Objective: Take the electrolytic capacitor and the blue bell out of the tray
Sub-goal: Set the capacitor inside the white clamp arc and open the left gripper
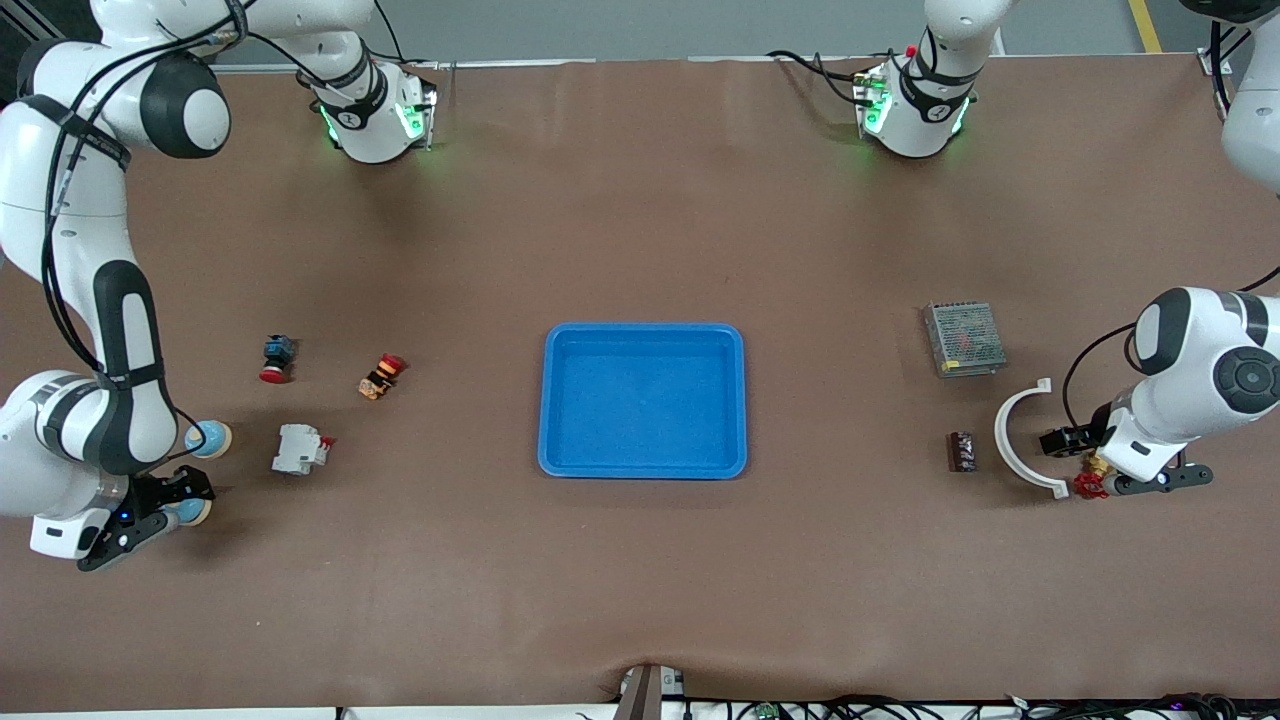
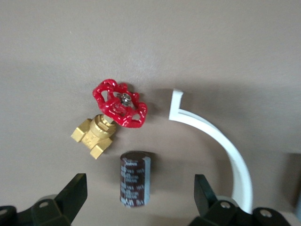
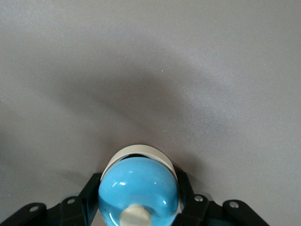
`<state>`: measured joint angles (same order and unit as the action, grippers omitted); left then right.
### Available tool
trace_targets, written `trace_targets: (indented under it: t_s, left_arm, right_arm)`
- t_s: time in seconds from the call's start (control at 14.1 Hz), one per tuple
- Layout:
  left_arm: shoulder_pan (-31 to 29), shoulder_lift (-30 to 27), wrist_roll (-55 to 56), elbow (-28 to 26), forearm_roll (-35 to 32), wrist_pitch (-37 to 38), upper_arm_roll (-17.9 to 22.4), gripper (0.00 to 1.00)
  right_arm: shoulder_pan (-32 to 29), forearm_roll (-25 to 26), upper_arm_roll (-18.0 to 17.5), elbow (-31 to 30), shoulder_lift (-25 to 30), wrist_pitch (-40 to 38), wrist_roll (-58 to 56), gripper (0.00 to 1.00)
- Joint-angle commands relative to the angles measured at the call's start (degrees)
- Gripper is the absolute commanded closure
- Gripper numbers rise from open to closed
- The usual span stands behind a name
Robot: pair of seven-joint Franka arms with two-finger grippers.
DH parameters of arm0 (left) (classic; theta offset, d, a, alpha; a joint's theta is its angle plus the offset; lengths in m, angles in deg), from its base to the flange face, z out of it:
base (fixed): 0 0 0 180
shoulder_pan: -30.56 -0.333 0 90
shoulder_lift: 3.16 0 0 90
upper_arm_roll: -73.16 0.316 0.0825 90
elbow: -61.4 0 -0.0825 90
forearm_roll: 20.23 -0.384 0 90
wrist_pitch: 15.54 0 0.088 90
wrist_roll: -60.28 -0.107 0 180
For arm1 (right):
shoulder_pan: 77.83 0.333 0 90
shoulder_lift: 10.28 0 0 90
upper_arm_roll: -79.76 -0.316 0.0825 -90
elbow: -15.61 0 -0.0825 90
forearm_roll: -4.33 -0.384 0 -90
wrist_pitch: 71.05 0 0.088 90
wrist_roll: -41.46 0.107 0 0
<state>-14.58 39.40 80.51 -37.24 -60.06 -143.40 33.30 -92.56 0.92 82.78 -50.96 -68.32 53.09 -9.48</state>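
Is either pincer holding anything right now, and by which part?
Right pincer grips the blue bell across its dome. Left pincer is open, empty.

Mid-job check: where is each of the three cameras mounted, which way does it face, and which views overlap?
Front view: high across the table, facing both arms' bases; shows the tray, both arms.
Left wrist view: on the left arm, looking down past the open left gripper at the capacitor, valve, white arc.
Right wrist view: on the right arm, looking down at the right gripper shut on the blue bell.
Shared: front view also shows capacitor, arc.
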Motion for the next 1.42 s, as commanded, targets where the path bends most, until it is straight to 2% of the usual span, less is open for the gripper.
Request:
trace_targets:
  t_s: [0.0, 0.14, 0.21, 0.28, 0.35, 0.64, 0.85, 1.06, 1.21, 1.35]
  left_arm:
    - [-4.15, -1.51, -3.25, 1.34, 3.52, 3.4, -4.69, 0.0]
    - [-8.28, -1.51, -8.86, 2.31, 7.47, 3.75, -7.15, 0.0]
    - [-9.86, -1.51, -12.11, 2.84, 8.53, 4.45, -7.86, 0.0]
    - [-11.27, -1.51, -14.67, 3.8, 9.24, 6.11, -8.83, 0.0]
    - [-12.24, -1.51, -16.26, 5.46, 9.6, 8.39, -9.62, 0.0]
    - [-12.25, -1.42, -18.48, 16.09, 10.74, 22.0, -13.74, 0.0]
    - [-12.34, -1.6, -18.04, 19.0, 10.83, 25.28, -17.7, 0.0]
    - [-12.34, -2.03, -17.68, 21.38, 10.92, 30.1, -21.22, 0.0]
    - [-12.34, -4.31, -17.77, 22.88, 11.01, 32.31, -21.84, 0.0]
    - [-12.34, -7.65, -17.51, 22.79, 12.41, 32.41, -21.76, 0.0]
  right_arm:
    - [-0.48, -0.28, -0.65, 1.8, -1.54, 0.31, 0.67, 1.0]
    - [-0.48, -0.37, -0.74, 1.8, -1.54, 0.31, 0.84, 1.0]
    - [-0.65, -1.07, -0.74, 1.8, -1.54, 0.22, 2.67, 0.73]
    - [-0.74, -2.29, -0.74, 1.8, -1.46, 0.13, 3.56, 0.2]
    - [-0.91, -3.26, -0.74, 1.8, -1.54, 0.13, 3.57, 0.0]
    - [-0.39, -3.36, -0.74, 1.89, -0.14, -3.2, 3.92, 0.0]
    - [0.48, -3.27, -0.65, 2.93, 1.09, -9.07, 6.19, 0.0]
    - [3.56, -1.96, -0.03, 7.93, 2.67, -18.47, 11.64, 0.0]
    - [4.44, 0.24, -0.03, 9.0, 3.46, -19.91, 13.14, 0.0]
    - [4.45, 0.16, -0.12, 9.01, 3.55, -19.91, 13.24, 0.0]
